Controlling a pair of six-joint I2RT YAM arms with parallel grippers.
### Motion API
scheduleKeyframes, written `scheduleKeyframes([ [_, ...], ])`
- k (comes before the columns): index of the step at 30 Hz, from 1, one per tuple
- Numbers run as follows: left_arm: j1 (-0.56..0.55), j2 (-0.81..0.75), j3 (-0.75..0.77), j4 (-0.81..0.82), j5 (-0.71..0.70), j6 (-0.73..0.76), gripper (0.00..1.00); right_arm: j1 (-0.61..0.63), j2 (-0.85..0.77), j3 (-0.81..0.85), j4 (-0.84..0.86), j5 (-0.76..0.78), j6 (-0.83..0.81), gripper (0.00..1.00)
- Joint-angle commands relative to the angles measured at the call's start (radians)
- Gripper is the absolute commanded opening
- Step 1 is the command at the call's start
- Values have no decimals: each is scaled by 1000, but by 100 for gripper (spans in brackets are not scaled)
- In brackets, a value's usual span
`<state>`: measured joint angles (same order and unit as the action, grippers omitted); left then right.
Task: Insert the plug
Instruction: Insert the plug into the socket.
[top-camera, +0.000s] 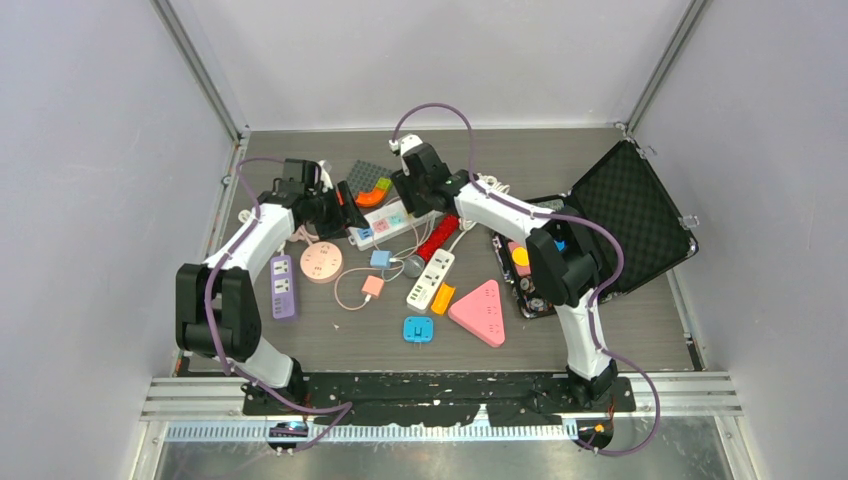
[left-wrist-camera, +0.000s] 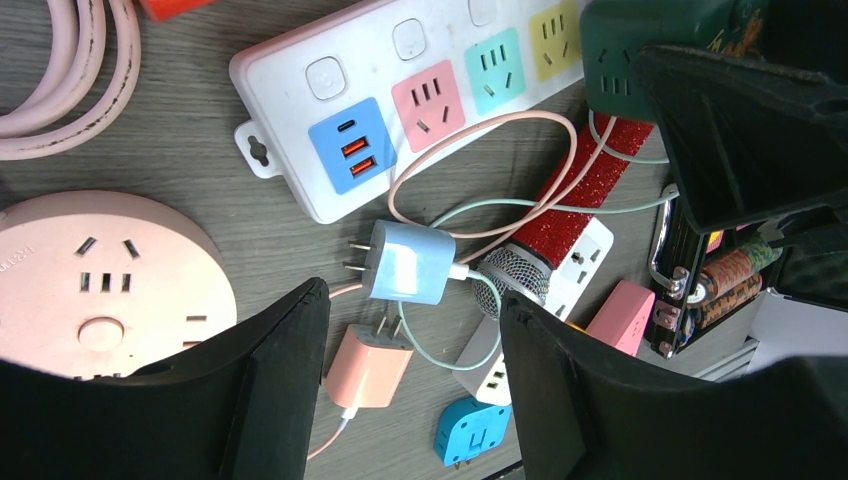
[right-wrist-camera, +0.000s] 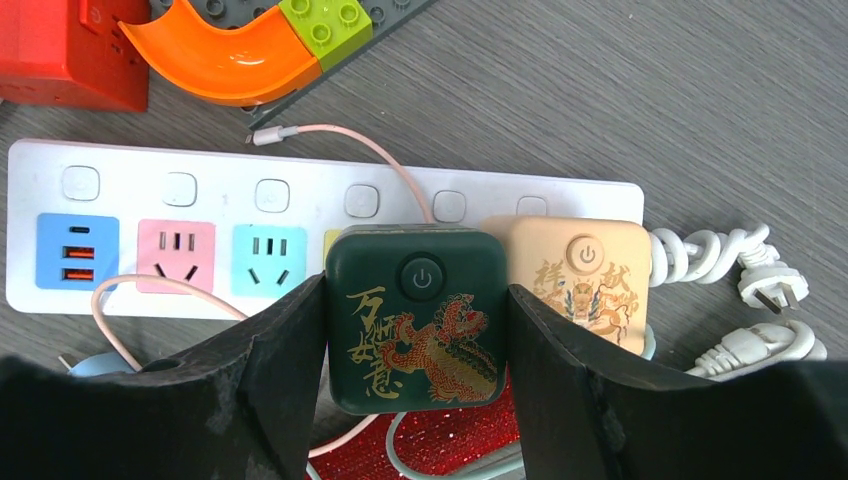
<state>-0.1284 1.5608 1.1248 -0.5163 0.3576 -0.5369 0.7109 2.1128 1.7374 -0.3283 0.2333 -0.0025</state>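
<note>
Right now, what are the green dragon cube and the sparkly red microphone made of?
The green dragon adapter looks like hard plastic, smooth and matte, with gold printed artwork. The microphone has a red glitter-coated handle, probably over plastic, and a silvery mesh head that looks like metal.

Left arm (top-camera: 250, 240) elbow bent by the left wall, forearm reaching forward and inward. Left gripper (left-wrist-camera: 410, 300) pointing down, fingers (left-wrist-camera: 270, 380) apart, nothing between them. Right arm (top-camera: 500, 210) stretched forward-left across the middle. Right gripper (right-wrist-camera: 415, 290) pointing down, both fingers (right-wrist-camera: 570, 380) pressed against the sides of the dark green plug cube (right-wrist-camera: 415, 320).
</note>
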Motion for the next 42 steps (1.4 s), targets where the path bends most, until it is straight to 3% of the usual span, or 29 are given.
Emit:
scheduleKeyframes([
  [1,9,5,0,1,-8,20,62,-7,25,51,6,-49,1,5],
  [10,9,5,-3,0,-9,20,62,-7,-9,8,84,-129,34,5],
  [19,9,5,0,0,-11,22,62,-6,24,28,47,-128,38,5],
  [30,10,14,4,-3,-12,20,62,4,-56,7,80,-80,28,5],
  [42,10,15,1,-4,-17,24,62,4,-57,23,65,-130,47,5],
])
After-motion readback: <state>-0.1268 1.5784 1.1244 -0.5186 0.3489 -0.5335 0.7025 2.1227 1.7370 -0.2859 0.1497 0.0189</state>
